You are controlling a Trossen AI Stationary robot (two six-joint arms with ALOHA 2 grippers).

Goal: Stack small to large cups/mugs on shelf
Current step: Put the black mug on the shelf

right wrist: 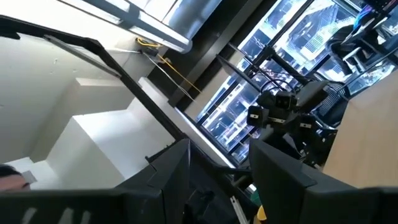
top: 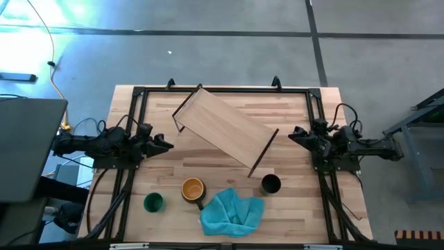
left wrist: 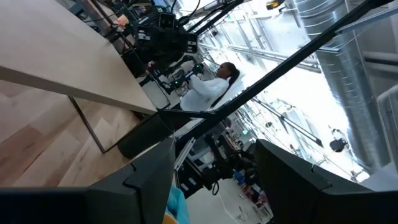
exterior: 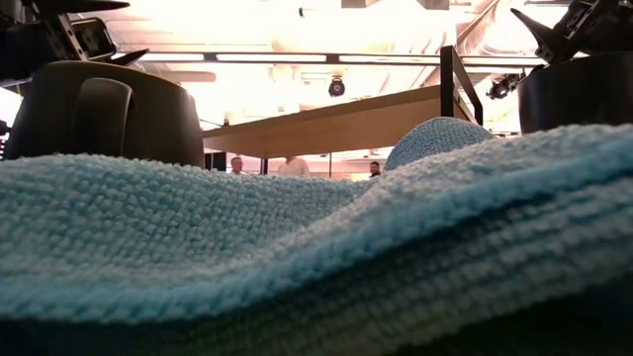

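Note:
The light wooden shelf point(top: 225, 128) stands slantwise on its black end legs in the middle of the table. The green cup point(top: 153, 202), the yellow-orange mug point(top: 193, 189) with its dark handle and the black cup point(top: 270, 184) stand upright in a row near the table's near edge. My left gripper point(top: 166, 145) is open and empty at the table's left side, pointing toward the shelf. My right gripper point(top: 295, 134) is open and empty at the right side, by the shelf's right end. In the low view the mug point(exterior: 99, 114) and the black cup point(exterior: 579, 94) show behind the cloth.
A crumpled teal-blue cloth point(top: 232, 212) lies at the near edge between the mug and the black cup and fills the low view's foreground point(exterior: 316, 247). Black rails point(top: 222, 89) frame the tabletop. A person point(left wrist: 211, 81) sits in the room beyond.

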